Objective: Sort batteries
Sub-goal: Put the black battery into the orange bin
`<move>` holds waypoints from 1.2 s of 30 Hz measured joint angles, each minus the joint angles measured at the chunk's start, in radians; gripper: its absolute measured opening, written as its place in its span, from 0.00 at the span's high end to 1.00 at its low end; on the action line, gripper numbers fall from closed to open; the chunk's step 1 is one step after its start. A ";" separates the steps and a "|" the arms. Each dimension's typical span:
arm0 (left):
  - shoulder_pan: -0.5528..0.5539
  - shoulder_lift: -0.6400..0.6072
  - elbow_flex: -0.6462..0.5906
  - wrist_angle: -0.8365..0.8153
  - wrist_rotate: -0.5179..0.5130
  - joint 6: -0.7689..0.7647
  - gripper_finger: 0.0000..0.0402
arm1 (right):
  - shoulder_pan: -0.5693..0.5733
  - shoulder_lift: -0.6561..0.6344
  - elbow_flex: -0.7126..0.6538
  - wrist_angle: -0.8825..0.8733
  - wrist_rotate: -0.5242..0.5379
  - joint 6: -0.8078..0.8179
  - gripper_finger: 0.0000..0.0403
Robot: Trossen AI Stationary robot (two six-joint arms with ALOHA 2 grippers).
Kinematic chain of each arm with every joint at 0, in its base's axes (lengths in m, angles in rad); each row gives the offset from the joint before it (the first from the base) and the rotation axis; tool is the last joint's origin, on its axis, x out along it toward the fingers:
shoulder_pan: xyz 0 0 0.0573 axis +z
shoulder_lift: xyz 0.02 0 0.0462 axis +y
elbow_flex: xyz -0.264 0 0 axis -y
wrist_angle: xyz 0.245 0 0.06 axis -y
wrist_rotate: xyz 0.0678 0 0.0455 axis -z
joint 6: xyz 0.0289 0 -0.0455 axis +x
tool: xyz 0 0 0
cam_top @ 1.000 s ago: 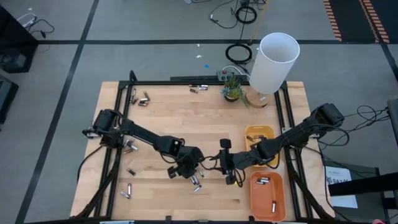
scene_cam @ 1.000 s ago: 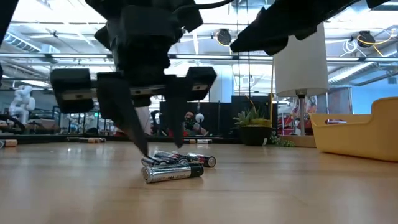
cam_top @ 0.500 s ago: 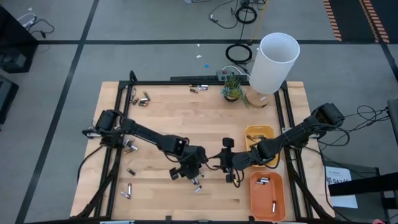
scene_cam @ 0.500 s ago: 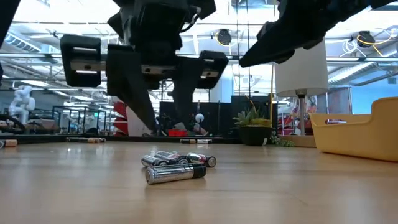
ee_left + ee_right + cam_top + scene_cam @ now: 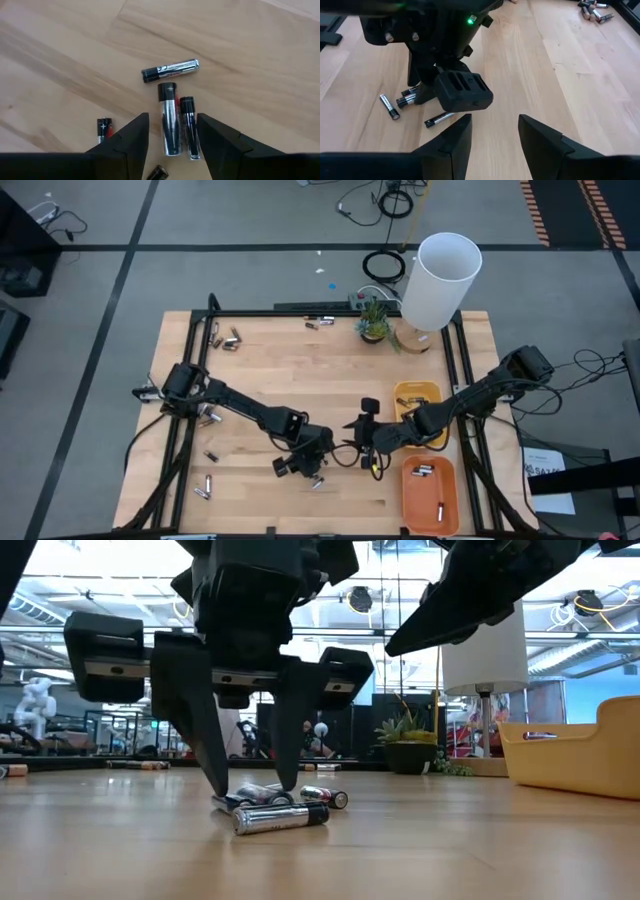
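We see the left gripper [image 5: 247,790] down over a small cluster of batteries [image 5: 280,808] near the table's [image 5: 270,370] front middle — its fingers stand either side of two cells lying side by side [image 5: 177,127]. The right gripper [image 5: 372,463] hangs just to the right, with the two trays [image 5: 425,440] beyond it.

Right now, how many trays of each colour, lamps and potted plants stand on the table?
yellow tray: 1
orange tray: 1
lamp: 1
potted plant: 1
Total: 4
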 joint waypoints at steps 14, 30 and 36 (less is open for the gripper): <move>0.000 0.000 0.008 0.002 -0.055 0.016 0.56 | 0.028 0.000 0.000 0.000 -0.003 0.034 0.62; 0.000 -0.002 0.008 -0.004 -0.119 0.037 0.56 | 0.026 0.000 0.000 -0.003 -0.001 0.022 0.62; 0.000 -0.034 0.008 -0.012 -0.150 0.036 0.56 | 0.026 0.000 0.000 -0.012 -0.001 0.022 0.62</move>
